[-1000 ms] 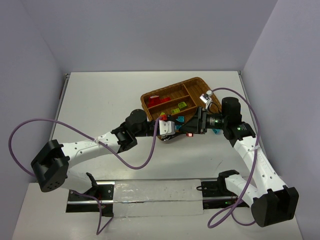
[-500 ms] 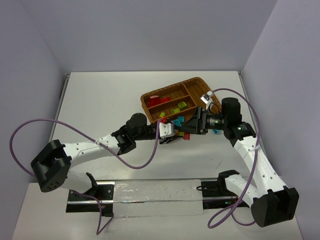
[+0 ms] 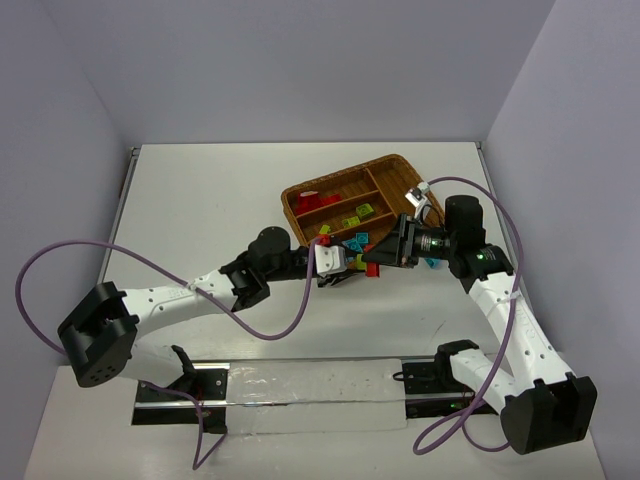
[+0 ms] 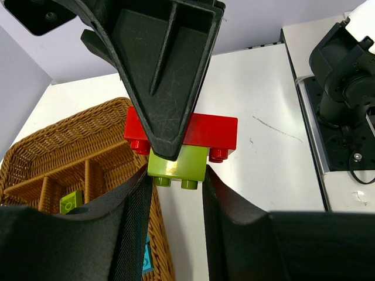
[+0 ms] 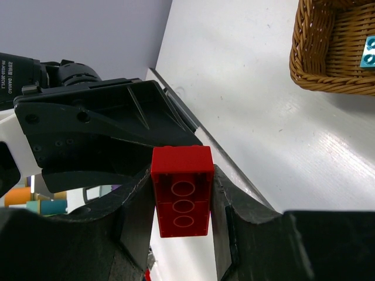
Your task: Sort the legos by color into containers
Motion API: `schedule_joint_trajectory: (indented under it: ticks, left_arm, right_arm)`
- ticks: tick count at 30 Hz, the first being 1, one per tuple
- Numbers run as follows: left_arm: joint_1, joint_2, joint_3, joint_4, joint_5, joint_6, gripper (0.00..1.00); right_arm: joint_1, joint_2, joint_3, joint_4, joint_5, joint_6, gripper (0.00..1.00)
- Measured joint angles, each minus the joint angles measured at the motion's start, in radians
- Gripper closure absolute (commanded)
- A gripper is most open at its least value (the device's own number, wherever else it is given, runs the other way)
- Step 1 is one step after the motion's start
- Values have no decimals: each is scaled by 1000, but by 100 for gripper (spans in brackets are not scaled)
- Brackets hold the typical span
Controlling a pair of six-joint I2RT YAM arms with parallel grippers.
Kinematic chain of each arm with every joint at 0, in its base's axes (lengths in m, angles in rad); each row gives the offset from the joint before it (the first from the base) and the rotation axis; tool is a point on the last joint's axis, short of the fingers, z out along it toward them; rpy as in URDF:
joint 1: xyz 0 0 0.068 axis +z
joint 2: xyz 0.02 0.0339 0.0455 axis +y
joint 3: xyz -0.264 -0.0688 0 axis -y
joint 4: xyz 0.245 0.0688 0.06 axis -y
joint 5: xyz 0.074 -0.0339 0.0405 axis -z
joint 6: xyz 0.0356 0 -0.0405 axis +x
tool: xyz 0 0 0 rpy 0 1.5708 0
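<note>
**A:** What do the fingers have hold of?

**B:** The left gripper [image 4: 176, 174] is clamped shut, its fingers [image 4: 132, 219] pressing the two side walls of a yellow-green brick [image 4: 177, 164]. That brick is stuck on the studded face of a longer red brick [image 5: 181, 199]. The right gripper [image 5: 180, 181] squeezes the red one across its narrow width, with the hollow underside facing its wrist camera.

**A:** So each arm has one half of the pair. Where is it?

**B:** It is held between the two arms, just off the near edge of the wicker tray [image 3: 392, 160] and above the white table [image 3: 220, 200]. Red, green and cyan pieces already lie in separate slots of the tray.

**A:** How will it handle?

**B:** I judge it very light, rigid and glossy, so the flat walls may slip under the pads. The stud joint should resist far more than the weight does. The green brick is short and offers little wall to hold. The flat flanks look the best hold for both, low near the joint. Peeling at a tilt should part them more easily than a straight pull.
</note>
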Motion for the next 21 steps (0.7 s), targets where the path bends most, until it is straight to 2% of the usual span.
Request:
schedule_joint_trajectory:
  ticks: [10,12,21]
  left_arm:
    - [13,-41,-49,39,16,-8,100]
    - [16,-52,-60,47,21,-11,100]
    - [88,-97,-122,23,1,-31,100]
  right_arm:
    - [14,0,0,10,-19,11,84]
    - [17,2,0,15,-28,17,89]
    - [2,10,0,22,-33,19,91]
